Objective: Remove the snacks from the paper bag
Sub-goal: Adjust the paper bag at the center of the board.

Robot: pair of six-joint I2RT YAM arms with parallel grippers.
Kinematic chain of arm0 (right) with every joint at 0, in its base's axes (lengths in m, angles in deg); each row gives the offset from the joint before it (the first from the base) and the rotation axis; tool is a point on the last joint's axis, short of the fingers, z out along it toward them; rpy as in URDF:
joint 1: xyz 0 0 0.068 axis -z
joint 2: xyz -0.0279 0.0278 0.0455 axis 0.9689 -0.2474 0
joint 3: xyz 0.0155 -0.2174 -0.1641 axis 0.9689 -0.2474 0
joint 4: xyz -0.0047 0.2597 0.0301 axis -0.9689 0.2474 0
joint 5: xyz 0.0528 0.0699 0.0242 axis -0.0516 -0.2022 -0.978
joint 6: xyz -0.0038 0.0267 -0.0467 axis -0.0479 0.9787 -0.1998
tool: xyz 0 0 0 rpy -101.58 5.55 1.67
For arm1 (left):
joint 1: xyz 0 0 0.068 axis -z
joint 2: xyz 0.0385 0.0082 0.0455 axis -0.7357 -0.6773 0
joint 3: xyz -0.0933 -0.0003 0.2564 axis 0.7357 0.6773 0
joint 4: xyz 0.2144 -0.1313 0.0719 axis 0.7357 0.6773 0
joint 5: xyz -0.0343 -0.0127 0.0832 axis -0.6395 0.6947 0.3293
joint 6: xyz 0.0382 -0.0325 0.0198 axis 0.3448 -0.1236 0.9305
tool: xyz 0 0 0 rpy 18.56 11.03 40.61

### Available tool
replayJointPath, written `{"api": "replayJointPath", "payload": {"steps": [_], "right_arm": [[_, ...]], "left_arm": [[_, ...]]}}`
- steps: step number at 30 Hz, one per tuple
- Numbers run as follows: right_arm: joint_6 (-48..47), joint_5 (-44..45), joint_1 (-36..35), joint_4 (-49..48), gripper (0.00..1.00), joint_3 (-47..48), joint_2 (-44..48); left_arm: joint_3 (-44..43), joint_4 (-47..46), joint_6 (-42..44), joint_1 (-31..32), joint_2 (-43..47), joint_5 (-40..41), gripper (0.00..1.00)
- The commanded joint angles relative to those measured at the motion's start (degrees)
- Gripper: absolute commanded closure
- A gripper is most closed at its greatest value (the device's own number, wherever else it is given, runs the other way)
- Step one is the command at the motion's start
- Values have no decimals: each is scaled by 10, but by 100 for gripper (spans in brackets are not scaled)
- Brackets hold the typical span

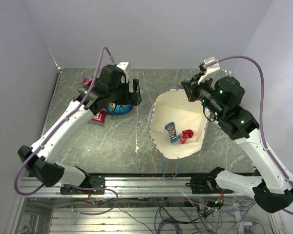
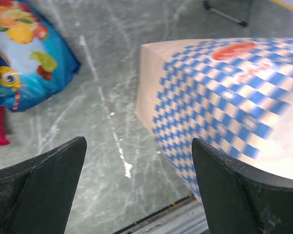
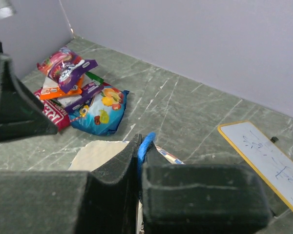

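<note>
The paper bag (image 1: 178, 109) stands open at table centre-right, cream inside, blue-and-white checkered outside (image 2: 224, 97). Inside lie a blue packet (image 1: 172, 131) and a small red wrapped candy (image 1: 187, 135). My right gripper (image 1: 189, 88) is shut on the bag's blue cord handle (image 3: 145, 145) at the far rim. My left gripper (image 1: 136, 93) is open and empty, above the table left of the bag. A pile of snacks lies at the far left: a blue fruit packet (image 3: 101, 111), a purple one (image 3: 71, 72), an orange one (image 3: 58, 91), a red one (image 3: 51, 117).
A white board with a yellow edge (image 3: 263, 158) lies on the table to the right of the bag. A second blue cord handle (image 1: 170, 168) hangs at the bag's near side. Grey walls close in the left and back. The metal rail (image 1: 146, 183) runs along the near edge.
</note>
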Motion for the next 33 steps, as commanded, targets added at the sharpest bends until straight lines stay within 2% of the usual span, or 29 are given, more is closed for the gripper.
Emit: {"api": "replayJointPath", "payload": {"steps": [1,10,16,19,23,29,31,33], "right_arm": [[4,-1,3,-41,100,-4,14],[-107,14,3,-73,100,116,-73],[-175,2,3,-69,100,151,-98],[-185,-41,3,-58,100,142,-101],[-122,-158,3,-69,100,72,-79],[85,-322,-1,-181,100,-86,-43],[131,-323,-6,-182,100,-98,-51],[150,-310,-6,-139,100,-87,-65]], "left_arm": [[27,-84,-37,34,67,-42,1],[2,-102,-35,55,78,-54,1],[21,-105,-44,61,105,-63,1],[40,-107,-48,64,125,-62,1],[63,-107,-48,65,154,-64,1],[114,-112,-43,66,202,-78,1],[145,-132,-47,69,217,-104,1],[182,-163,-51,81,230,-126,1]]}}
